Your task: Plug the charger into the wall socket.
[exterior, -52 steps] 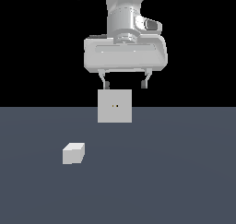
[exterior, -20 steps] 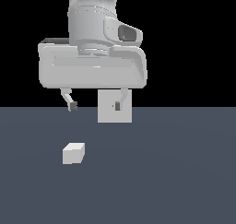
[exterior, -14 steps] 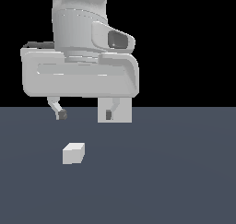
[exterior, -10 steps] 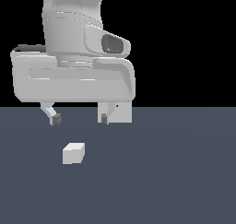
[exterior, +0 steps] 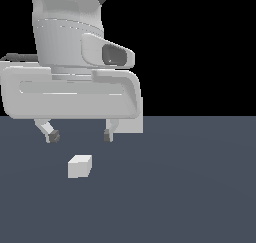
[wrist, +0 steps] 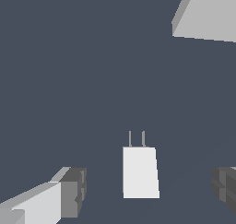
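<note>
The charger (wrist: 140, 172) lies on the surface (exterior: 190, 197) below and between the open, empty fingers (wrist: 69, 191), its prongs pointing toward the socket (wrist: 207, 15).

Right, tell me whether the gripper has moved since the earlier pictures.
Yes. The gripper has shifted toward the exterior view's left and come down, away from the flat white square wall socket, and now hangs open above the small white box-shaped charger.
</note>
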Available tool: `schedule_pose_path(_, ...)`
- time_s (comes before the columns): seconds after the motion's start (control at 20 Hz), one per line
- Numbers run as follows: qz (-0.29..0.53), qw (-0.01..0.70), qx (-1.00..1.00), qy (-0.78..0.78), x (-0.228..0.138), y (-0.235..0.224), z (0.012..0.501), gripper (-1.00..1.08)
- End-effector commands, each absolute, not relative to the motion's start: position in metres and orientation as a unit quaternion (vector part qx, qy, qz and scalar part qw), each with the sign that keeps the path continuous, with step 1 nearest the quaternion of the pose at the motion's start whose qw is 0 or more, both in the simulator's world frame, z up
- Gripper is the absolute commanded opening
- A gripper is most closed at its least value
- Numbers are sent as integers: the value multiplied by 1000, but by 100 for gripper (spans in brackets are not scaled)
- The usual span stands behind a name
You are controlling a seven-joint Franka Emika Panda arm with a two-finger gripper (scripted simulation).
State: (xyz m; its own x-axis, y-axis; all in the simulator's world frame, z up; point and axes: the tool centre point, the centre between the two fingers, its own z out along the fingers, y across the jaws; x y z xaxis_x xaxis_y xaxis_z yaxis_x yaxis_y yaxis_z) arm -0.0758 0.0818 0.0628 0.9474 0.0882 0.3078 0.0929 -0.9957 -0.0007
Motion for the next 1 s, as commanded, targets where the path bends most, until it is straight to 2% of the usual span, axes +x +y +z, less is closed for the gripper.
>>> schedule_pose_path(0.0,-156,8,-987,-46,-76,82,63,100)
schedule_pose_path(0.95,-157,7,-987,-46,-76,82,12,100)
